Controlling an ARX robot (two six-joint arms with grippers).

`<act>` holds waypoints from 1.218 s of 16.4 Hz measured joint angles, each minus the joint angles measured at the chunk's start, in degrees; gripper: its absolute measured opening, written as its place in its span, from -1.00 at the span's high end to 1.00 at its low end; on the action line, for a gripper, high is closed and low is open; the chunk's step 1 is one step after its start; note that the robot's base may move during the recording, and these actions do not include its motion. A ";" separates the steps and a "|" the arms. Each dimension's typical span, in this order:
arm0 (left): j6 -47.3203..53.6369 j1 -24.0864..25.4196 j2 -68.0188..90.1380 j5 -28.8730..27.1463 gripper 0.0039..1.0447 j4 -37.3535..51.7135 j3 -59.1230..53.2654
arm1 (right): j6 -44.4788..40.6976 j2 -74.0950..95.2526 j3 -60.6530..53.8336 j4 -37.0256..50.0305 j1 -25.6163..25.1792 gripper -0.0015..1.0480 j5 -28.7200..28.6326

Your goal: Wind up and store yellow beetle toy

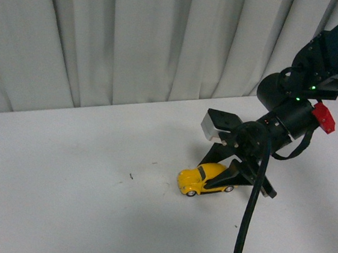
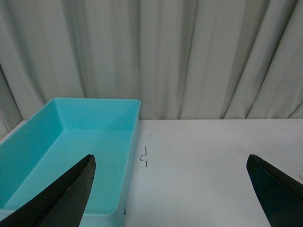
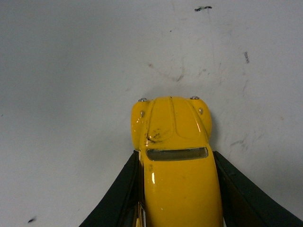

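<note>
Yellow beetle toy (image 1: pixel 203 178): glossy, rounded, dark windows, black scuffs on the bonnet. It stands on its wheels on the white surface (image 1: pixel 60 181), nose toward the robot's left. Right arm slants down from above. Right hand (image 1: pixel 217 177) pinches the toy's flanks, one finger on each side. Left hand (image 2: pixel 170 189) is spread wide near a teal bin (image 2: pixel 134 137).

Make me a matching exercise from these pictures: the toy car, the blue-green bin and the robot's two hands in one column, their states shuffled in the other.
1. yellow beetle toy
2. turquoise bin
3. left hand
4. right hand

A. fingers spread wide, holding nothing
B. empty inside
C. wheels down on the table
D. closed against the toy's sides

Pairs: 1-C, 2-B, 3-A, 4-D
</note>
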 joint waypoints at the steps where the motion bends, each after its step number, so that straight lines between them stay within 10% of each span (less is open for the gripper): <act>1: 0.00 0.00 0.00 0.00 -0.88 0.00 0.00 | -1.29 -0.76 -1.66 -0.02 -1.16 0.24 0.02; 13: 0.00 0.00 0.00 0.00 -0.88 0.00 0.00 | -4.74 -4.61 -9.92 -2.27 -8.26 0.24 -0.04; 20: 0.00 0.00 0.00 -0.02 -0.88 0.00 0.00 | -4.24 -4.07 -10.56 0.24 -9.31 -0.87 2.56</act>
